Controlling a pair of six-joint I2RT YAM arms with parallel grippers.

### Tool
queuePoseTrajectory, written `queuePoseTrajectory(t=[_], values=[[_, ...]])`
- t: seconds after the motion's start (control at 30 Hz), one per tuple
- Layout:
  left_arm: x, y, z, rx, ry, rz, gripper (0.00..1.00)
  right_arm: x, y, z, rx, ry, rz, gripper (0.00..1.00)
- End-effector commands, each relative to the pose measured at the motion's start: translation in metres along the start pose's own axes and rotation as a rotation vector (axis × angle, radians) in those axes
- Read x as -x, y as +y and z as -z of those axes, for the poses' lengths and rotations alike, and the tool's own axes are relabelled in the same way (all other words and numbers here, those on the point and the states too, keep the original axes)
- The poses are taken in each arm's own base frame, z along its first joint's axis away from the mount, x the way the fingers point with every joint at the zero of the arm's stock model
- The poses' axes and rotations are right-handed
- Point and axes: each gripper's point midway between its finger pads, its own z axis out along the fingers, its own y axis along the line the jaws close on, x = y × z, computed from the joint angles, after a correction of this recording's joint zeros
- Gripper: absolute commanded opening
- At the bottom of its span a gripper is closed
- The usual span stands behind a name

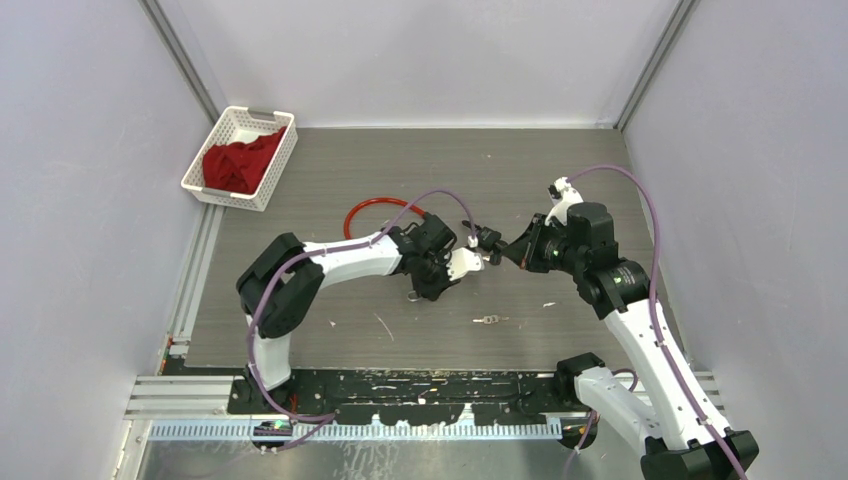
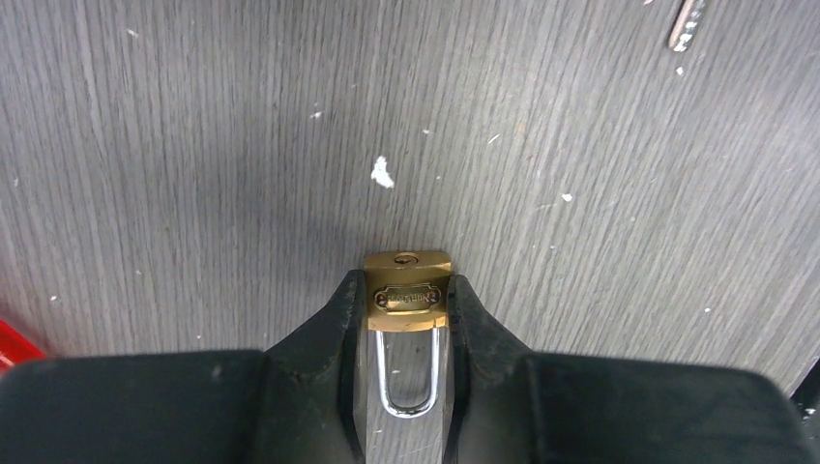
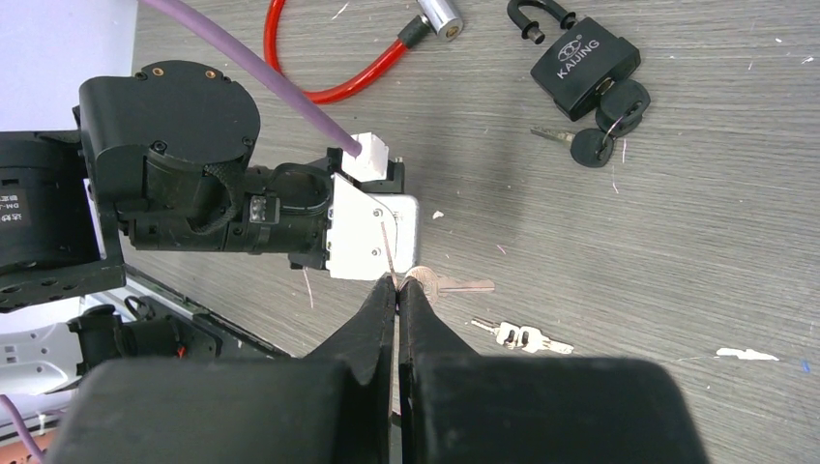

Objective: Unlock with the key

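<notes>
Padlock of brass with a small steel shackle (image 2: 409,295) sat mid-table on the grey wood-grain tabletop (image 2: 193,145), keyhole end pointing away from the left wrist. Left gripper (image 2: 406,282) pinched its body from both sides (black fingers touching the brass). Right gripper (image 3: 397,282), just right of the left one, had its fingers pressed together. A flat silver key (image 3: 454,284) showed at their tips; held or lying loose, could not tell. Black padlock with black-headed keys (image 3: 580,60) lay nearby.
</notes>
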Motion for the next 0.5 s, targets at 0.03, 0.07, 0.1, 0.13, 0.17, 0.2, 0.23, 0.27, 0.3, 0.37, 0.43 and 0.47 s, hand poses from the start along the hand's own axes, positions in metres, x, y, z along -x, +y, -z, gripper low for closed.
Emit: queuePoseTrajectory(t=[0.03,0.07,0.1,0.13,0.17,0.2,0.23,0.27,0.3,0.37,0.43,0.47], values=[[-0.009,0.013,0.026,0.072,0.061,-0.045,0.00,0.021,0.015,0.008,0.043,-0.061,0.034,0.01],[-0.003,0.016,0.035,0.084,0.046,-0.052,0.00,0.022,0.016,0.009,0.048,-0.062,0.036,0.01],[0.003,0.018,0.043,0.090,0.030,-0.062,0.00,0.021,0.017,0.008,0.056,-0.058,0.038,0.01],[0.010,0.020,0.053,0.097,0.007,-0.080,0.00,0.021,0.019,0.009,0.067,-0.054,0.043,0.01],[0.017,0.022,0.063,0.108,-0.013,-0.101,0.00,0.020,0.021,0.009,0.078,-0.046,0.047,0.01],[0.023,0.023,0.074,0.120,-0.035,-0.126,0.00,0.020,0.025,0.010,0.093,-0.040,0.053,0.01],[0.032,0.024,0.091,0.140,-0.069,-0.159,0.00,0.021,0.028,0.011,0.109,-0.035,0.059,0.01],[0.037,0.024,0.105,0.154,-0.094,-0.191,0.00,0.021,0.032,0.012,0.127,-0.030,0.066,0.01],[0.043,0.023,0.117,0.161,-0.117,-0.224,0.00,0.021,0.035,0.014,0.145,-0.026,0.071,0.01],[0.049,0.018,0.143,0.153,-0.134,-0.258,0.00,0.020,0.043,0.016,0.183,-0.011,0.081,0.01],[0.053,0.010,0.167,0.111,-0.156,-0.254,0.00,0.019,0.049,0.016,0.219,0.005,0.086,0.01],[0.054,0.006,0.179,0.093,-0.164,-0.263,0.00,0.019,0.051,0.016,0.232,0.012,0.089,0.01]])
